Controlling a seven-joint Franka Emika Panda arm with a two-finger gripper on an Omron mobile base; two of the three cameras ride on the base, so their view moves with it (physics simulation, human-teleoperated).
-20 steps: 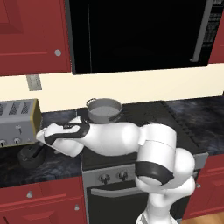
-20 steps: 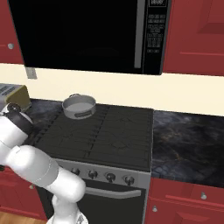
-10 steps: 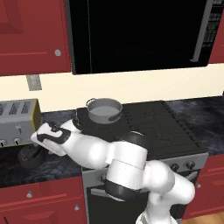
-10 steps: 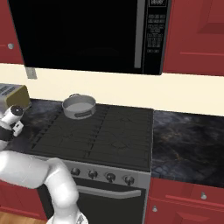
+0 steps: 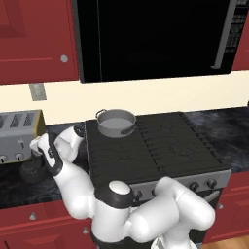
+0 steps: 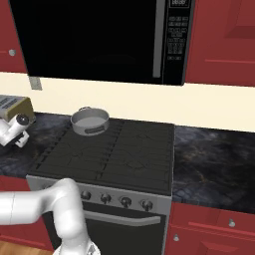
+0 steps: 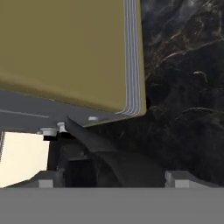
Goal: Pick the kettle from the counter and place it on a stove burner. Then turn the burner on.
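The small dark kettle (image 5: 33,171) sits on the black marbled counter (image 5: 14,187), left of the stove (image 5: 151,146) and just in front of the toaster. My gripper (image 5: 36,153) hangs right above it, beside the toaster's end. In the hand view the kettle's arched handle (image 7: 109,155) runs diagonally between my two fingertips (image 7: 47,180), which stand wide apart without touching it. The gripper (image 7: 111,179) is open. The arm hides part of the kettle's body in the left base view.
The boxy silver toaster (image 5: 19,133) with its gold side (image 7: 65,48) stands close behind the hand. A silver two-handled pot (image 5: 115,121) occupies the stove's back left burner (image 6: 89,121). Knobs (image 6: 124,201) line the stove front. More counter (image 6: 214,164) lies to the right.
The arm has swung further left and folded low. The hand has turned to point down over the kettle by the toaster. The kettle has stayed put.
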